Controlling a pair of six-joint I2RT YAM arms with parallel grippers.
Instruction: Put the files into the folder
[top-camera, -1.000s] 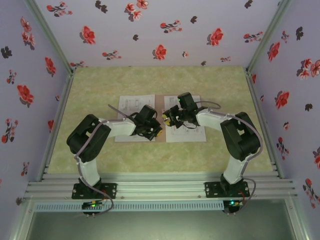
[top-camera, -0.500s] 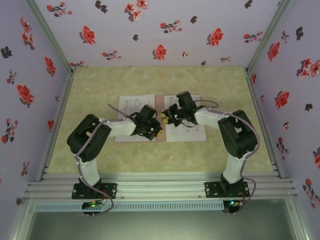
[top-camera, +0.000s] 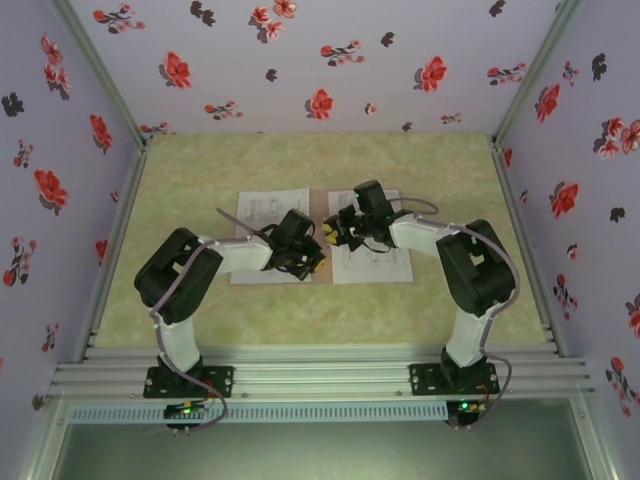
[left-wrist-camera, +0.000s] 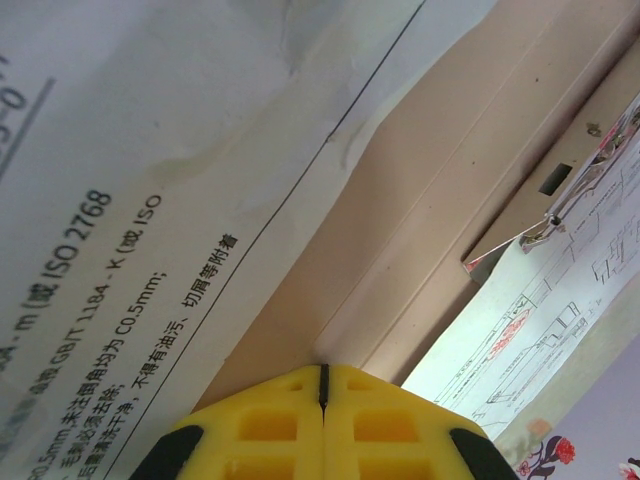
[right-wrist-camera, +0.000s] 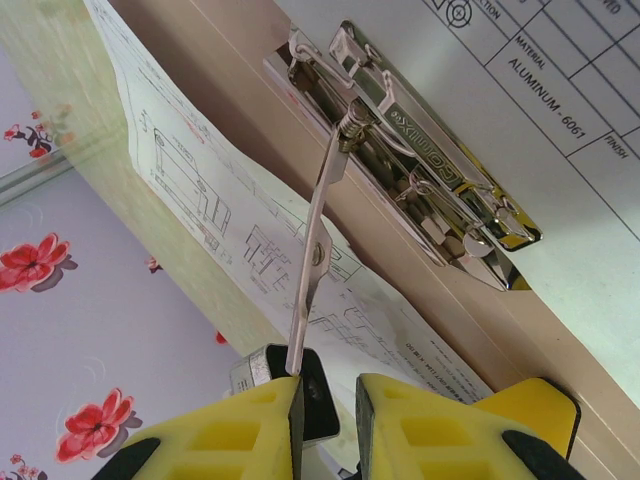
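Note:
The pinkish-brown folder (top-camera: 318, 203) lies open on the table, with a printed white sheet (top-camera: 265, 215) on its left half and another sheet (top-camera: 385, 262) on its right half. My left gripper (top-camera: 312, 262) is shut with nothing between its fingers, and its tips (left-wrist-camera: 323, 375) press down on the folder card (left-wrist-camera: 420, 200) beside the left sheet (left-wrist-camera: 150, 150). My right gripper (top-camera: 333, 238) hovers at the spine, open by a narrow gap (right-wrist-camera: 328, 385). The metal clip (right-wrist-camera: 420, 170) has its lever (right-wrist-camera: 318, 240) raised, and the lever's end is at my right gripper's fingertips.
The folder sits mid-table on a green mat (top-camera: 200, 180), with flowered walls (top-camera: 300, 60) on three sides. Both arms reach inward and nearly meet over the spine. A sheet edge (right-wrist-camera: 220, 220) runs under the raised lever. The clip also appears in the left wrist view (left-wrist-camera: 590, 190).
The right gripper has crept slightly left and away from me along the spine. The left arm has stayed where it was.

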